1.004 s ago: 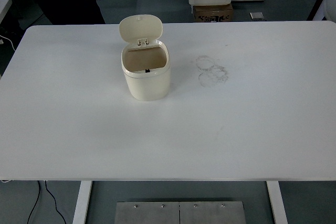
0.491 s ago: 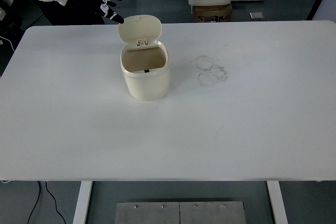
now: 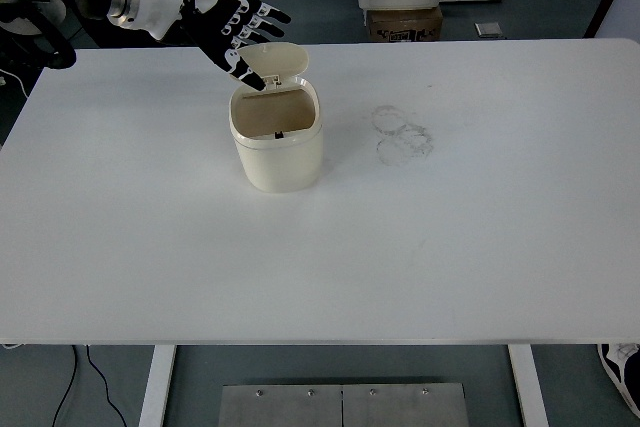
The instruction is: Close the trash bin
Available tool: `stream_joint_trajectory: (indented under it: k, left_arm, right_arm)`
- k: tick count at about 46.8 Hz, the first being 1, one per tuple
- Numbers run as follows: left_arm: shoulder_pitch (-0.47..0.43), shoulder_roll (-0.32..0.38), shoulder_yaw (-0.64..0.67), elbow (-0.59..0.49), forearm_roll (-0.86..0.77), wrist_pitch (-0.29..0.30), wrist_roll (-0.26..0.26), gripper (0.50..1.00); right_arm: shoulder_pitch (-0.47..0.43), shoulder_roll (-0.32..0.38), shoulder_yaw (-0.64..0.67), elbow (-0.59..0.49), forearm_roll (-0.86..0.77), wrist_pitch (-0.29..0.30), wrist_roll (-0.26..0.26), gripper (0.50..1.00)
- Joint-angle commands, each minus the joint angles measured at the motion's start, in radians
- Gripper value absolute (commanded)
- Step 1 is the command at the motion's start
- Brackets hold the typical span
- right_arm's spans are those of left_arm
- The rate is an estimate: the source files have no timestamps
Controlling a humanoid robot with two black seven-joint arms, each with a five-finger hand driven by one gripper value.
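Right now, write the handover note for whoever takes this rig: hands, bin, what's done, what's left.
Left hand: fingers spread, holding nothing, reaching in from the far left, right at the raised lid; contact can't be confirmed.
Right hand: out of view; fingers unreadable.
Trash bin: upright on the white table, left of centre toward the far edge, opening exposed.
Done: left hand brought to the lid.
Left: push the lid down until shut, then withdraw.
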Motion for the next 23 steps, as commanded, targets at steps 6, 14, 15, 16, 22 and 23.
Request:
stream_joint_trajectory:
  k: [6, 14, 15, 16, 22, 23]
  left_arm:
    - [-0.012, -0.002, 0.0, -0.057, 0.0, 0.0, 0.052, 1.0]
    - [-0.014, -0.002, 0.001, -0.074, 0.012, 0.0, 0.069, 1.0]
    - [-0.014, -0.002, 0.001, -0.074, 0.015, 0.0, 0.069, 1.0]
    - [-0.014, -0.003, 0.001, -0.074, 0.018, 0.0, 0.069, 1.0]
    - [-0.012, -0.006, 0.009, -0.098, 0.032, 0.0, 0.085, 1.0]
    - [-0.012, -0.006, 0.011, -0.1, 0.035, 0.0, 0.088, 1.0]
  right_arm:
    - [0.0, 0.0, 0.0, 0.001, 0.0, 0.0, 0.0, 0.991]
    - [0.0, 0.0, 0.0, 0.001, 0.0, 0.0, 0.0, 0.991]
    - [0.0, 0.0, 0.0, -0.001, 0.0, 0.0, 0.0, 0.991]
    - [0.0, 0.0, 0.0, 0.001, 0.0, 0.0, 0.0, 0.991]
    - [0.0, 0.0, 0.0, -0.001, 0.0, 0.0, 0.0, 0.991]
    - [0.0, 0.0, 0.0, 0.001, 0.0, 0.0, 0.0, 0.991]
